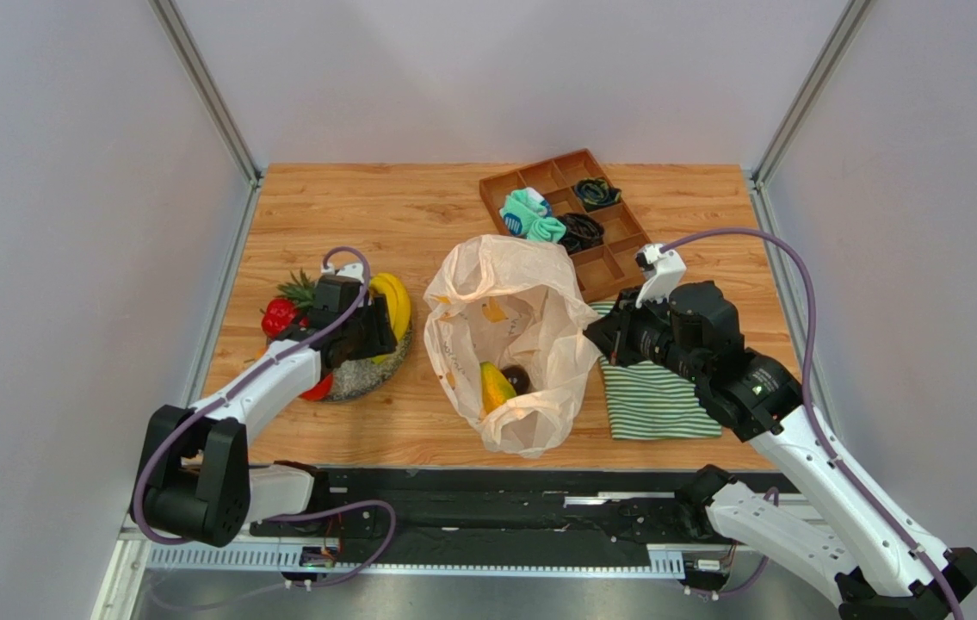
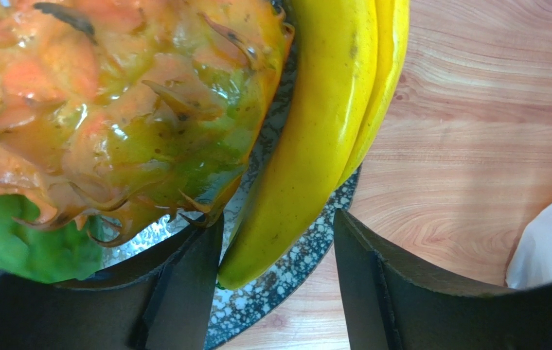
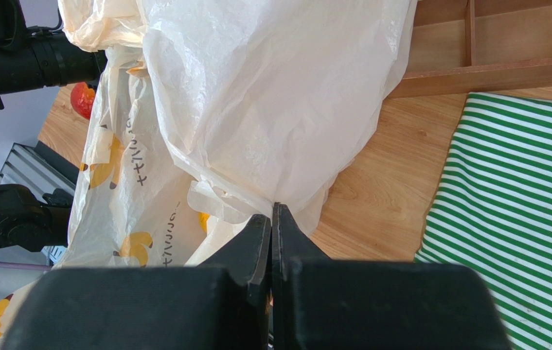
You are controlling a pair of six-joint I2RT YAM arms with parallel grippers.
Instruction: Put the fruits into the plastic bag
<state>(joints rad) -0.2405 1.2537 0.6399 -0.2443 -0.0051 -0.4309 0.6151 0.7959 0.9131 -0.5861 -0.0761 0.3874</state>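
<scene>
The cream plastic bag [image 1: 513, 339] stands open mid-table with a yellow-orange fruit [image 1: 496, 386] and a dark one [image 1: 519, 379] inside. My right gripper [image 1: 599, 339] is shut on the bag's right edge [image 3: 257, 109], holding it up. A speckled plate [image 1: 371, 375] at the left holds the orange pineapple [image 2: 110, 109], the yellow banana [image 1: 391, 302] and red fruits [image 1: 279, 315]. My left gripper [image 1: 371, 339] is open above the plate, its fingers either side of the banana's tip [image 2: 300, 160], which lies close to the left finger [image 2: 184, 292].
A wooden divided tray [image 1: 568, 220] at the back holds teal and black cloth bundles. A green-and-white striped cloth [image 1: 655, 388] lies under my right arm. Bare wood shows between plate and bag.
</scene>
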